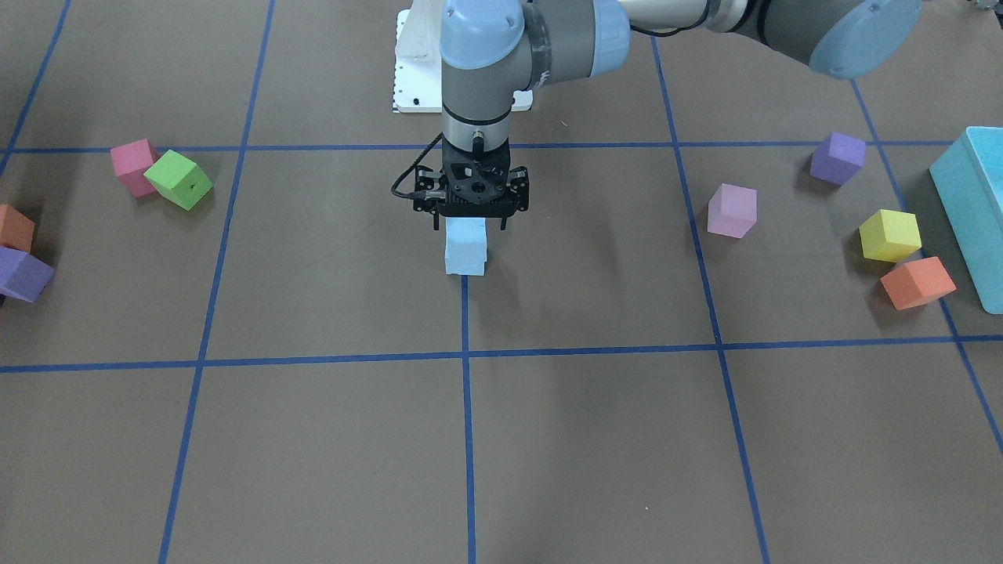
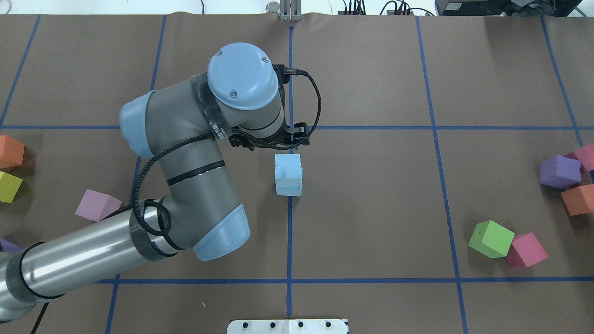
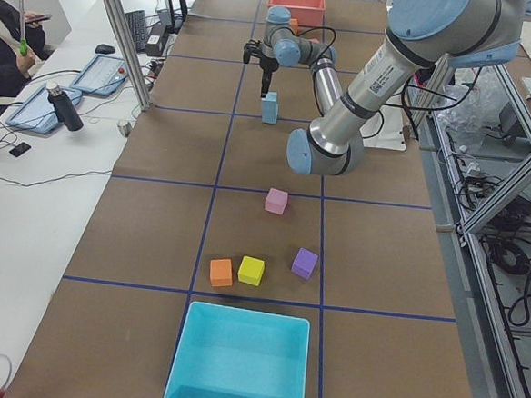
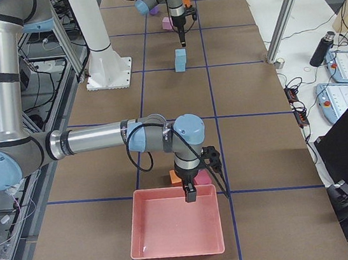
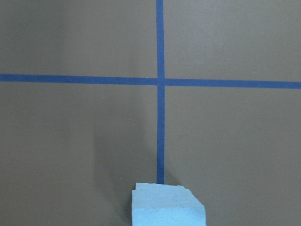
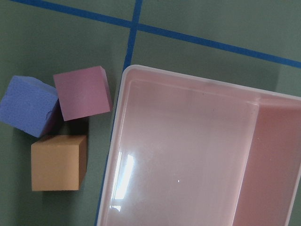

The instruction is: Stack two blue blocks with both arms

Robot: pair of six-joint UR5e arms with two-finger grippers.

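Note:
Two pale blue blocks stand stacked at the table's centre on a blue tape line, the upper block point(image 1: 467, 233) on the lower block point(image 1: 465, 263). The stack also shows in the overhead view point(image 2: 288, 175). My left gripper point(image 1: 470, 226) hangs just above the stack, open and empty, touching neither block. The left wrist view shows the top of the upper block point(image 5: 167, 207) at its bottom edge. My right gripper point(image 4: 190, 197) shows only in the exterior right view, over the rim of a pink bin; I cannot tell if it is open or shut.
A pink bin point(image 6: 188, 155) lies under the right wrist, with purple point(image 6: 28, 113), magenta point(image 6: 82, 93) and orange point(image 6: 59, 162) cubes beside it. A turquoise bin point(image 1: 972, 211) and yellow point(image 1: 889, 235), orange point(image 1: 917, 282), purple point(image 1: 837, 157) and pale pink point(image 1: 732, 210) cubes lie on my left side. A green cube point(image 1: 179, 180) lies on my right side.

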